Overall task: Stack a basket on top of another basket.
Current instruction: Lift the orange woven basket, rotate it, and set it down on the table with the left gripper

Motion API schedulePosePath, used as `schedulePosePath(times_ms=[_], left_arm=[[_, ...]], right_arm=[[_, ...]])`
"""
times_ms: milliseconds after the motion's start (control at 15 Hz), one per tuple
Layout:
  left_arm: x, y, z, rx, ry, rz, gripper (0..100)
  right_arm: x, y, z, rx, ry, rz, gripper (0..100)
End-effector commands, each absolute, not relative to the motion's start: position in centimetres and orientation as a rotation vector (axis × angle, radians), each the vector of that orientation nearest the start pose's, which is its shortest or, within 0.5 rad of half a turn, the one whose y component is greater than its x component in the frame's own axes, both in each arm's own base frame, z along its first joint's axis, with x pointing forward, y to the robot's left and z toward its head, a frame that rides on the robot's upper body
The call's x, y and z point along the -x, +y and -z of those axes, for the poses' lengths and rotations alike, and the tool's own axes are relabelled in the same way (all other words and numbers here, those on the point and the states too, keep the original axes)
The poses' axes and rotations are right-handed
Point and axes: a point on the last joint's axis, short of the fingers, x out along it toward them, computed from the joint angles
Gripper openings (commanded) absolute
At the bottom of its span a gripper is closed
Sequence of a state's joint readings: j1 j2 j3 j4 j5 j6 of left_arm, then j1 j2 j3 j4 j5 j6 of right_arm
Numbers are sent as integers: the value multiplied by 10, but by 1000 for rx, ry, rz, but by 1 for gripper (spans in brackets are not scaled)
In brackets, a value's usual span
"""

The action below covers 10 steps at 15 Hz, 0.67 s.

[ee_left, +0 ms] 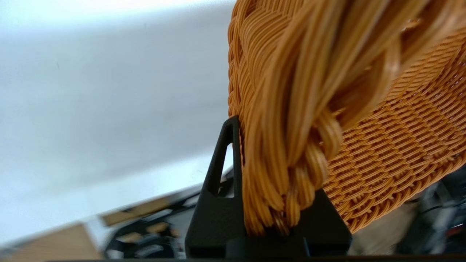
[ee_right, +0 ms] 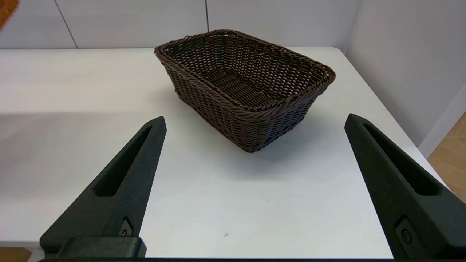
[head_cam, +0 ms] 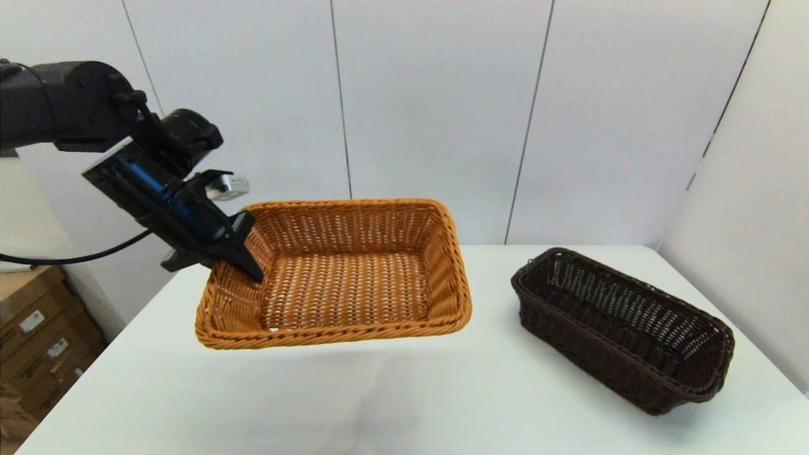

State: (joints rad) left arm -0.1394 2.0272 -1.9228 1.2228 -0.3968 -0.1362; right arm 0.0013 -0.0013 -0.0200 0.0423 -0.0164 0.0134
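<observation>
Left gripper [head_cam: 243, 262] clamping lifted orange basket [head_cam: 341, 272] (rim), right gripper [ee_right: 255, 123] agape.

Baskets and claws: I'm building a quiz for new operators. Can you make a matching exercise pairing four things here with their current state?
Things:
1. orange-tan basket
2. dark brown basket
3. left claw
4. right claw

States:
A. open, holding nothing
B. resting on the white table
C. lifted off the table
D. shut on a braided rim

Pairs: 1-C, 2-B, 3-D, 4-A
</observation>
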Motion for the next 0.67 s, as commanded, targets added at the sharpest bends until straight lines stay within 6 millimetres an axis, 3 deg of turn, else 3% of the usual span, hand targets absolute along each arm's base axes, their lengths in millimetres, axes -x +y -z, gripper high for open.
schedulePosePath(times_ms=[67, 400, 667], left_arm=[[-370, -91, -176, 164, 1429, 477, 0], [-396, -143, -111, 182, 1486, 503, 0], [-405, -154, -92, 270, 1497, 488, 0]], right_arm=[[24, 0, -77, -14, 21, 15, 100], [24, 0, -77, -14, 21, 15, 100], [24, 0, -77, -14, 21, 15, 100]])
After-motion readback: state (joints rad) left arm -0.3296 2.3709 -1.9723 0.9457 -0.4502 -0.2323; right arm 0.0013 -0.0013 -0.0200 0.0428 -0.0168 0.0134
